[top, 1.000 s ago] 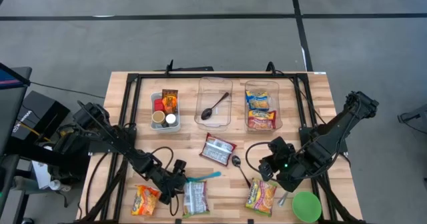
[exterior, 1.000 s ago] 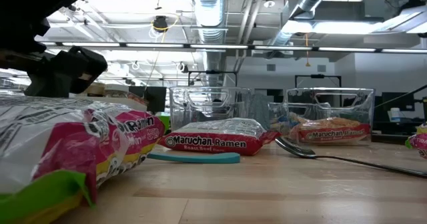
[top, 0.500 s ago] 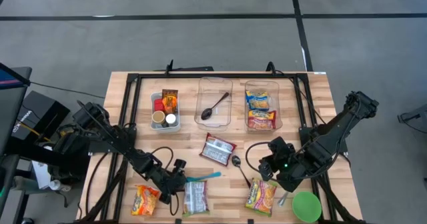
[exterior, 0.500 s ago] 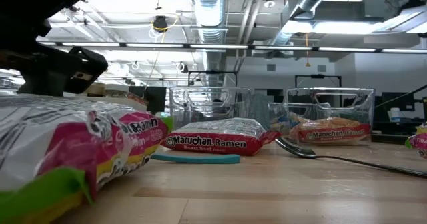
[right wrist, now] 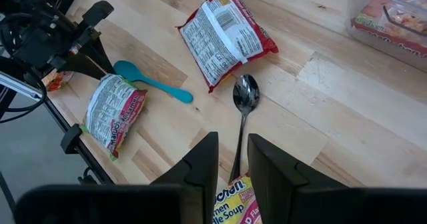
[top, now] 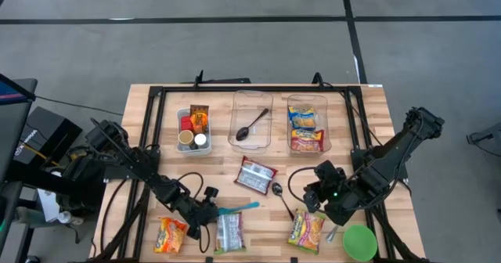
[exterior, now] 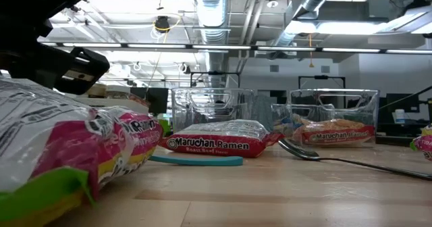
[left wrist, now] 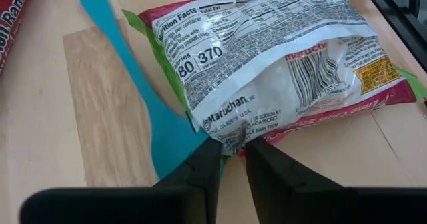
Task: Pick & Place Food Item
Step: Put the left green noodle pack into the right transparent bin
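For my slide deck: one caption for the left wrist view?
Left gripper pinching the edge of a ramen packet beside a teal spoon.

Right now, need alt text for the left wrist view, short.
The left gripper pinches the edge of a ramen packet lying label-down on the wooden table. A teal spoon lies partly under the packet beside the fingers, and a red packet's edge shows at one corner.

Wooden worktop (top: 141, 122): two clear bins (top: 253, 120), one grey-white bin, ramen packets (top: 256, 174), teal spoon (top: 239, 207), metal spoon (top: 280, 196), green bowl (top: 359, 243).
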Robot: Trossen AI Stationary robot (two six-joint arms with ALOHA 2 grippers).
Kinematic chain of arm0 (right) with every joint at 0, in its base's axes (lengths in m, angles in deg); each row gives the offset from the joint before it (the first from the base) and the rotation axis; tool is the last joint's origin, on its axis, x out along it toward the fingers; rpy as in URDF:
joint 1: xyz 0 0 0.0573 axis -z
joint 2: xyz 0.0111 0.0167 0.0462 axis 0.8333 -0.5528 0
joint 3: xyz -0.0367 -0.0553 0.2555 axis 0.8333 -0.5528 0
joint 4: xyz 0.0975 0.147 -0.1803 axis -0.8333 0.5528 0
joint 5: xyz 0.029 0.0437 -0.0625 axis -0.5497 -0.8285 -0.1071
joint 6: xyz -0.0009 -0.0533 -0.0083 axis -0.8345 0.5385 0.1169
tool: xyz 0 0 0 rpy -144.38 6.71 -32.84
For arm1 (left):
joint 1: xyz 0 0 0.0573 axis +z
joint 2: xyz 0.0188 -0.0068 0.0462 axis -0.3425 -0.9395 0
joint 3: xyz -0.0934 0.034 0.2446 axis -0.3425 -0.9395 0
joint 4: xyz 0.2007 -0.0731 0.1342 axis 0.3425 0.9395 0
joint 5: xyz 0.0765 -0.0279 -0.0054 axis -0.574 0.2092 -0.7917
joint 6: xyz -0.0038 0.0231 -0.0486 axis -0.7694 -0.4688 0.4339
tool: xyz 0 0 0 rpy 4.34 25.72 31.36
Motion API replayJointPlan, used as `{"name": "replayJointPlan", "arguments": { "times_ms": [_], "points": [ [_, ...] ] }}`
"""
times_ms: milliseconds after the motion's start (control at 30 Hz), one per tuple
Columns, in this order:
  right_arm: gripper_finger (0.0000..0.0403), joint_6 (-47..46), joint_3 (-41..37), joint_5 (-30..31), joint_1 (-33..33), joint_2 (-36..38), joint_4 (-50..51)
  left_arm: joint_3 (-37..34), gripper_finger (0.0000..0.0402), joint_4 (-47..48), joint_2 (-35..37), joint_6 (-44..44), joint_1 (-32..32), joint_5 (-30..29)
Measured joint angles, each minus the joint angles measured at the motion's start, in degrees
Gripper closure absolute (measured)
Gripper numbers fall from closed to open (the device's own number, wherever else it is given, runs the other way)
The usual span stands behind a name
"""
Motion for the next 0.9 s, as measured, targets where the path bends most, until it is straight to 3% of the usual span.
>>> {"name": "replayJointPlan", "arguments": {
  "times_ms": [600, 900],
  "points": [
    [0.0327, 0.1, 0.0, 0.2, 0.0, 0.0, 0.0, 0.0, 0.0400, -2.4, 0.6, 0.0, 0.0, 0.0],
    [0.0327, 0.1, 0.0, 0.2, 0.1, 0.0, 0.1, 0.0, 0.0401, -2.3, 5.9, -0.1, 0.0, -5.0]
  ]
}}
